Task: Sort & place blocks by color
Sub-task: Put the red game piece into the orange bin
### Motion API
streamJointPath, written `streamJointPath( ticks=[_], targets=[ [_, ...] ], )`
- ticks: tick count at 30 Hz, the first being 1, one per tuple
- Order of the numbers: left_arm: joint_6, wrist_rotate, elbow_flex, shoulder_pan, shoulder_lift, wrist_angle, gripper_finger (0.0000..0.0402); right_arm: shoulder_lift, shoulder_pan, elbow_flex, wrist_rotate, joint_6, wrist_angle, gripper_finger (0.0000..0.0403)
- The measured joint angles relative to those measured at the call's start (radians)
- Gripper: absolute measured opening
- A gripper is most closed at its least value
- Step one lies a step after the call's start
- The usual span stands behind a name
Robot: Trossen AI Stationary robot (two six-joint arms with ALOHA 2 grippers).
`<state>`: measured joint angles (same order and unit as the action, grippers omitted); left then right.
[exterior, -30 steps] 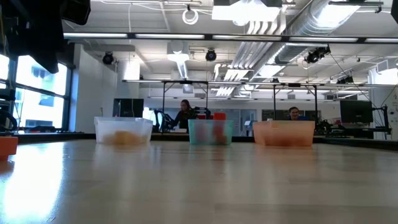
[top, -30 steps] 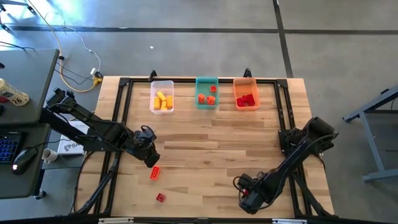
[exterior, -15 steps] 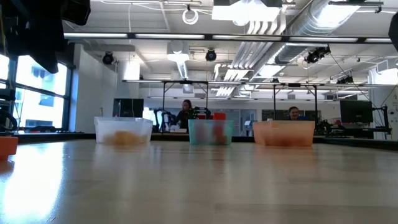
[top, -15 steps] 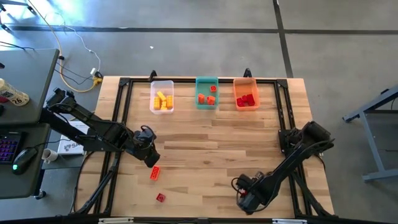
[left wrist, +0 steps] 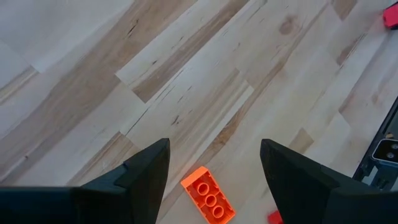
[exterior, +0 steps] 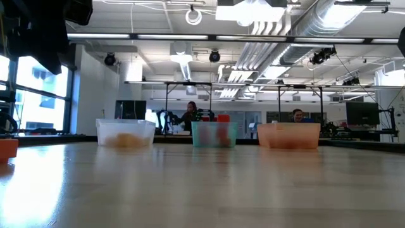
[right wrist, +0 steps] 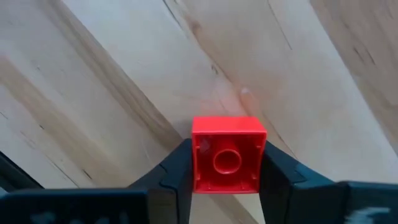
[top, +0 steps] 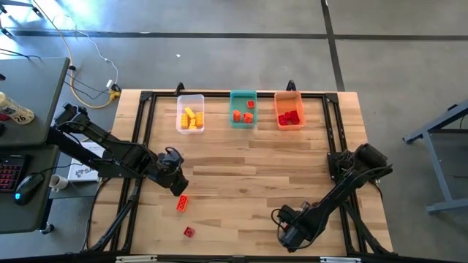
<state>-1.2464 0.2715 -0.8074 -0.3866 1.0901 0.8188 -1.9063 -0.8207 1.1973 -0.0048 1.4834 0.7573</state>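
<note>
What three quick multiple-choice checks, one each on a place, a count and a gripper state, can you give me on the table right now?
1. Where is the long orange studded plastic brick?
A. In the teal bin
B. On the table just ahead of the open left gripper
C. In the right gripper

2. How many rectangular plastic bins stand along the far edge?
A. Two
B. Three
C. Five

3. What is the right gripper doing?
A. Closed on a square red studded brick
B. Wide open over bare wood
C. Holding a yellow brick

Key: 1 B, it lies loose between the left fingers' tips; 2 B, clear bin, teal bin and orange bin; 3 A, both fingers press the brick's sides.
</note>
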Motion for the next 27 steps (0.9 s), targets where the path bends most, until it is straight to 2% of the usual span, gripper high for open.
streamJointPath(
  ticks=[9,13,27],
  targets=[
    [0.000,-0.001,0.000,-0.001,0.000,0.000,0.0236,0.036,0.018,-0.002,0.054,0.042,-0.008,0.0108],
    [0.000,-0.036,0.000,-0.001,0.000,-0.004,0.0236,0.057,0.051,-0.002,0.085,0.054,0.002,0.0108],
    [0.002,-0.059,0.000,-0.001,0.001,-0.008,0.0236,0.163,0.276,-0.002,0.163,0.041,0.134,0.0108]
  ],
)
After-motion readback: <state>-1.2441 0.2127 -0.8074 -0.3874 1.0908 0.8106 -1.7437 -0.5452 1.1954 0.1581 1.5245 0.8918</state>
